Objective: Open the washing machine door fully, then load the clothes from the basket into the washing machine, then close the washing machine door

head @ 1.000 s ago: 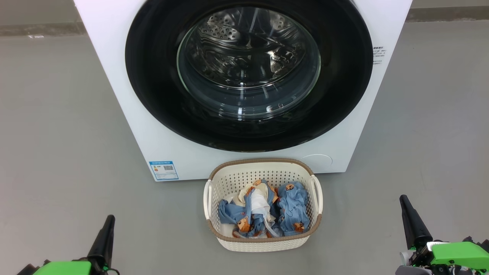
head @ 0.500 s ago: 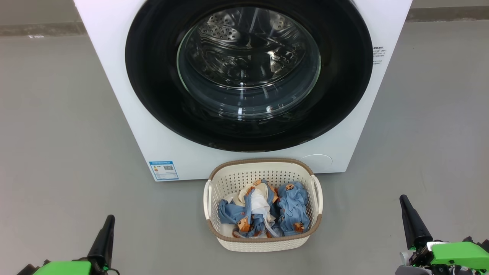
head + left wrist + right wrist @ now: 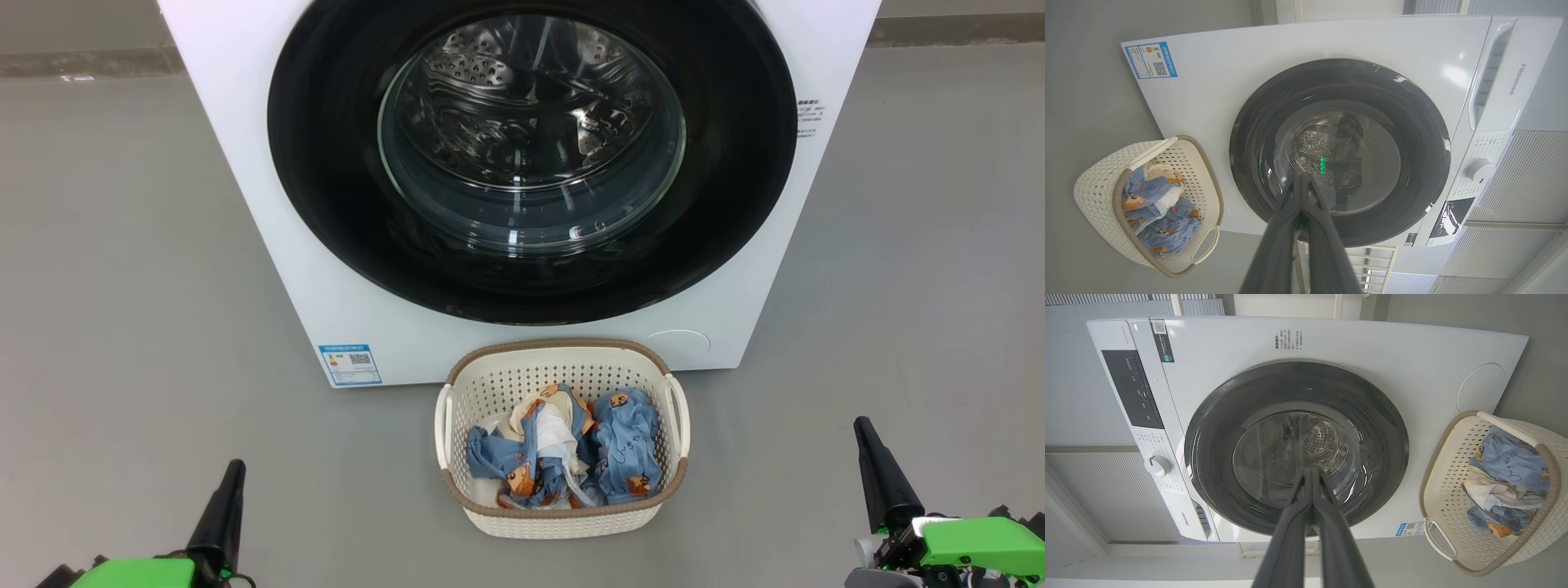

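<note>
While the washing machine door (image 3: 531, 147) sits shut against the white washing machine (image 3: 245, 188) across the upper middle of the head view, its round glass faces us and the bottom of the frame. Just below it, at lower centre, the basket (image 3: 563, 357) stands on the grey floor (image 3: 122, 286), its wider span running left to right with a white handle at each end. Its far rim is close to the machine's front, though we cannot tell whether they touch. The clothes (image 3: 571, 453) lie bunched inside it. Our left gripper (image 3: 235, 472) at lower left and our right gripper (image 3: 862, 429) at lower right are both clenched on nothing, tips pointing up the frame. We see bare floor between the basket and each gripper and on both sides of the machine.
</note>
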Robot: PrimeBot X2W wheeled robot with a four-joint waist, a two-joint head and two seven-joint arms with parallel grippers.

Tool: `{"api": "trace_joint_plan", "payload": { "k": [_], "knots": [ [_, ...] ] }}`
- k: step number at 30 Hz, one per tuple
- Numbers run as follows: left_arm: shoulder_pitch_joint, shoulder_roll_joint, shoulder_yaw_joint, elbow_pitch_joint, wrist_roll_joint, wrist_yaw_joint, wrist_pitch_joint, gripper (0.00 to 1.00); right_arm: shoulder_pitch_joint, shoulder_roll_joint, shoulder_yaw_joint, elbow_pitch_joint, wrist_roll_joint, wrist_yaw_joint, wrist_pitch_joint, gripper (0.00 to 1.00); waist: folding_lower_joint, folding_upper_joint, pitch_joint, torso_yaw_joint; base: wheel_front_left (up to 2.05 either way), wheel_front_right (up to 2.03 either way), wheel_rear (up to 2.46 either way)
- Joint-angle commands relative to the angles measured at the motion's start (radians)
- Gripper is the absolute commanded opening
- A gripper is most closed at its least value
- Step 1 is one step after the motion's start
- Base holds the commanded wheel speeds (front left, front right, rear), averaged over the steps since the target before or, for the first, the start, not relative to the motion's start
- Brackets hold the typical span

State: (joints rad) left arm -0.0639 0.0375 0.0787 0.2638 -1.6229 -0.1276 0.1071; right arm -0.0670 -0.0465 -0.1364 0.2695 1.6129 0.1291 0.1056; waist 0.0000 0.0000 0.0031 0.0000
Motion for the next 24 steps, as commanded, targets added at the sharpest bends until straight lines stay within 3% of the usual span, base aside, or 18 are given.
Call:
{"api": "trace_joint_plan", "payload": {
  "k": [1, 9, 10, 17, 21, 24],
  "knots": [
    [-0.044, 0.013, 0.036, -0.019, 0.015, -0.003, 0.006, 0.00, -0.041, -0.004, 0.022, -0.025, -0.005, 0.002, 0.008, 0.00, 0.0000, 0.0000, 0.000, 0.000, 0.00, 0.00, 0.00],
    [-0.044, 0.013, 0.036, -0.019, 0.015, -0.003, 0.007, 0.00, -0.041, -0.004, 0.022, -0.025, -0.005, 0.002, 0.008, 0.00, 0.0000, 0.0000, 0.000, 0.000, 0.00, 0.00, 0.00],
    [0.000, 0.000, 0.000, 0.000, 0.000, 0.000, 0.000, 1.00, 0.000, 0.000, 0.000, 0.000, 0.000, 0.000, 0.000, 1.00, 0.0000, 0.0000, 0.000, 0.000, 0.00, 0.00, 0.00],
    [0.031, -0.017, -0.007, 0.032, 0.000, 0.000, -0.005, 1.00, 0.029, 0.011, 0.005, 0.040, -0.001, 0.000, -0.007, 1.00, 0.0001, 0.0000, 0.001, 0.000, 0.00, 0.00, 0.00],
    [0.033, -0.015, -0.013, 0.022, 0.006, 0.000, -0.016, 1.00, 0.031, 0.010, 0.013, 0.034, -0.007, 0.000, -0.018, 1.00, 0.0021, 0.0000, -0.001, 0.001, 0.00, 0.00, 0.00],
    [0.035, -0.011, -0.019, 0.014, 0.014, 0.000, -0.026, 1.00, 0.034, 0.007, 0.020, 0.032, -0.016, 0.000, -0.027, 1.00, 0.0009, 0.0000, -0.001, 0.002, 0.00, 0.00, 0.00]
  ]
}}
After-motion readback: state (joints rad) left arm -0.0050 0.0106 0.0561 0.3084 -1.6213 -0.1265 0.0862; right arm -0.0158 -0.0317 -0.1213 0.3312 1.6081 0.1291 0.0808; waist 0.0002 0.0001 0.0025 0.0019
